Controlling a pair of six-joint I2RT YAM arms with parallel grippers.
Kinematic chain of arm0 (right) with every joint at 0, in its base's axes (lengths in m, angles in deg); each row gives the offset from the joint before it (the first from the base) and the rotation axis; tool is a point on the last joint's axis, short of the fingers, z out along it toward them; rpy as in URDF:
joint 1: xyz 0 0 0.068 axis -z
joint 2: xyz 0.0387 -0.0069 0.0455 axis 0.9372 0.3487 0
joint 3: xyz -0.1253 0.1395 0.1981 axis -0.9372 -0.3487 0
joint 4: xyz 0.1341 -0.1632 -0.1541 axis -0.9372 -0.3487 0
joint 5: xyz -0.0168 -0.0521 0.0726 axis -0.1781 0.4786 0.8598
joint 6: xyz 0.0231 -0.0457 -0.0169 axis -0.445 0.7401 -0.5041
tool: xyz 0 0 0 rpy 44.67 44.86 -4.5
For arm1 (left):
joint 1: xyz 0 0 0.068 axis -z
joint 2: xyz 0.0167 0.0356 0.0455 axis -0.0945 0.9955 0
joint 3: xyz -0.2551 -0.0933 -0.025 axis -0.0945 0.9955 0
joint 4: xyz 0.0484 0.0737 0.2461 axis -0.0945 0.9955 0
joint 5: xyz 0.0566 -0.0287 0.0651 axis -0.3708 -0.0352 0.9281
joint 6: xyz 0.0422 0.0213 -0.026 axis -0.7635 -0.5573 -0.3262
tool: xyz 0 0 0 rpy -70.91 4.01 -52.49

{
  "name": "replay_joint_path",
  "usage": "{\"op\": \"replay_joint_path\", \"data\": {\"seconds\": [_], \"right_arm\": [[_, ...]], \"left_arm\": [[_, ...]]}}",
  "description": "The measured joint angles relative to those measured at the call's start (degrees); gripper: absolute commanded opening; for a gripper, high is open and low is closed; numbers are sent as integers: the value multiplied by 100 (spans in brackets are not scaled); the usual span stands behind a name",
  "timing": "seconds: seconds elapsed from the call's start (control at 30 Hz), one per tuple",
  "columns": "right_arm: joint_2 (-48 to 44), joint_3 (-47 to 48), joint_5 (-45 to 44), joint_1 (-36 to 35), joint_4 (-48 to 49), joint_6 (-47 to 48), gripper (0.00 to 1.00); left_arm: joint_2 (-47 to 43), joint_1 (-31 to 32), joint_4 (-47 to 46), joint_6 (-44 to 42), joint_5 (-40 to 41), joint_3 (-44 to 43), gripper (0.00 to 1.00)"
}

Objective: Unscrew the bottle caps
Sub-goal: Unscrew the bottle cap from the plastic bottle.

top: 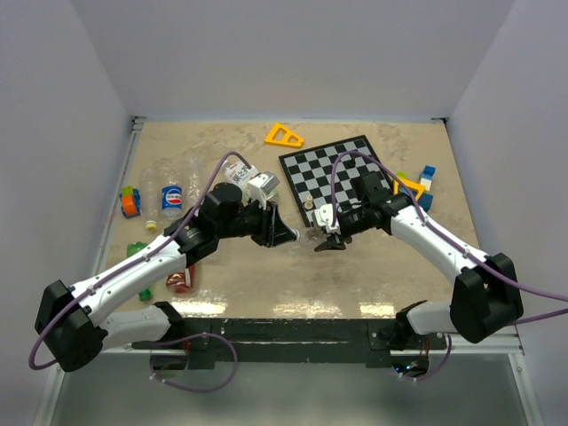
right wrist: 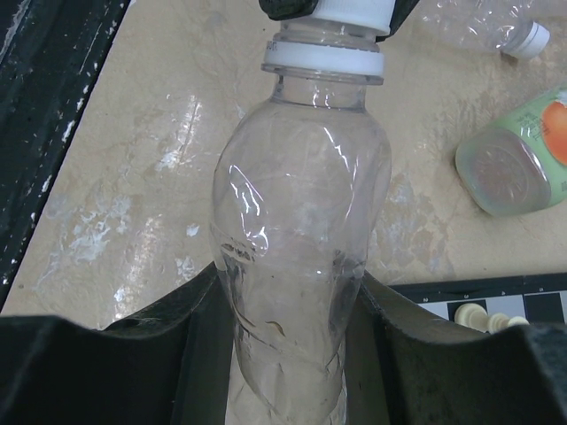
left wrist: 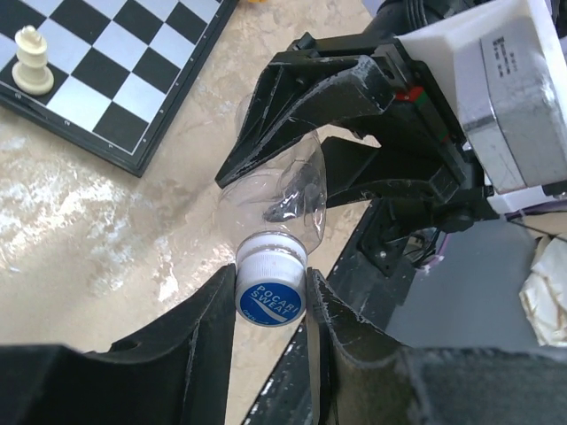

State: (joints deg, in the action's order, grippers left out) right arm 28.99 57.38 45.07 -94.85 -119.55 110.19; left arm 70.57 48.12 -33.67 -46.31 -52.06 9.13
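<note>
Left gripper [left wrist: 270,303] is pinched narrow on the blue-topped cap [left wrist: 270,285], which sits between its fingers, screwed on the clear bottle [right wrist: 301,204]. Right gripper [right wrist: 291,310], opposite, clamps the bottle's body. Step in hand looks like the unscrewing; next calls for twisting the cap while the right holds firm.

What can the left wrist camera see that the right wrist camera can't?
Only the left wrist camera shows the blue top of the cap and the right tool from outside. Only the right wrist camera shows a green-and-orange labelled bottle lying down and a second clear bottle. Both show the held bottle, its cap, and the chessboard.
</note>
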Motion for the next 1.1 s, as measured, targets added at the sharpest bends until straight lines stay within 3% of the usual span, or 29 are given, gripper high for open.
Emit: {"op": "replay_joint_path", "data": {"seconds": [0.43, 1.1], "right_arm": [[0, 0, 52, -13, 83, -4, 0], [0, 0, 52, -20, 219, -11, 0]], "left_arm": [[-22, -66, 149, 796, 129, -46, 0], [-28, -181, 146, 898, 83, -46, 0]]}}
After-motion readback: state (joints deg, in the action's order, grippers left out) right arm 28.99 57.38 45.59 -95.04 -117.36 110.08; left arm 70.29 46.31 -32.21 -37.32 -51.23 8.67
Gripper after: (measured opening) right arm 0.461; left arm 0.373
